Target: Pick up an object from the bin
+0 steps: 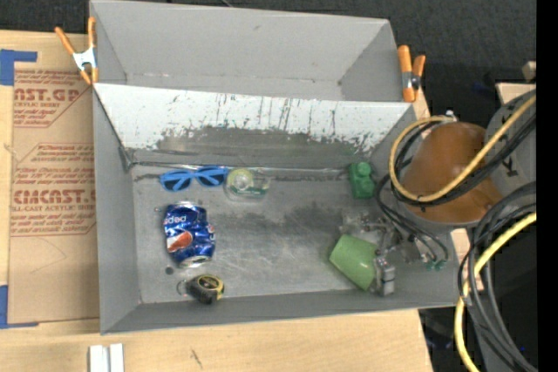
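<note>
Green cup [351, 260]: light green, lying on its side on the floor of the grey metal bin [244, 57]. It sits in the lower right corner, near the front wall and the right wall. Which end is the mouth cannot be told.

Gripper [382, 262]: located low in the bin at the right end of the green cup, just beside it. The metal parts of the gripper overlap the cup's right edge in the camera view. Whether the gripper is apart, together or clamped on the cup cannot be told, and no contact can be confirmed.

Arm: enters from the right. An orange cover [445, 170] sits on the wrist above the right wall of the bin. Yellow and black cables [501, 274] loop around the cover and run down the right side.

Other contents of the bin:
- Small dark green object [362, 179]: at the back right of the floor, near the gripper and apart from the cup.
- Blue sunglasses [193, 179]: at the back left, along the foot of the rear wall.
- Pale round object [245, 182]: just beside the right end of the sunglasses.
- Crushed blue, red and white can [188, 234]: on the left side of the floor, in front of the sunglasses.
- Yellow and black tape measure [206, 287]: near the front wall, just in front of the can.

All items on the left lie well apart from the gripper.
</note>
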`<state>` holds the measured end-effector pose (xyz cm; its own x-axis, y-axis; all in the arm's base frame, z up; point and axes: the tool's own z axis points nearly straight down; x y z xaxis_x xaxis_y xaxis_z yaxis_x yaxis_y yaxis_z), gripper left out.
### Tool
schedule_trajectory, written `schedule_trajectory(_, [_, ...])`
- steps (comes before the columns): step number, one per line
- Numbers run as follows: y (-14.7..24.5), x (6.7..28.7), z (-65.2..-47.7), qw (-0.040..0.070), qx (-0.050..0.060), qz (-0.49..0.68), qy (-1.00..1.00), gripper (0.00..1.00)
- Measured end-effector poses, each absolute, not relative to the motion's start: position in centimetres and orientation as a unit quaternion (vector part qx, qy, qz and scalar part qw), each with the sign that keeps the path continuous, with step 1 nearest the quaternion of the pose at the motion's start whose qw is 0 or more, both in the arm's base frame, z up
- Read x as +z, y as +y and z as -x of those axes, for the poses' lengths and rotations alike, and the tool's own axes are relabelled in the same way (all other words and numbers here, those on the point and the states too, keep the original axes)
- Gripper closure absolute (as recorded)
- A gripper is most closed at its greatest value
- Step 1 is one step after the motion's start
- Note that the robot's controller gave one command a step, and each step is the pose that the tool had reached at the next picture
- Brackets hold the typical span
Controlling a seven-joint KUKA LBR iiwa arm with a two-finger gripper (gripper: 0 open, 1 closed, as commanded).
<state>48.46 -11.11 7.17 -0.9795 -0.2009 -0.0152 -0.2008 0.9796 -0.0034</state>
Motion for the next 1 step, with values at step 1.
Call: schedule_trajectory(1, [-11.36,7.18,-48.30,0.005,-0.001,0.099,0.995,1.00])
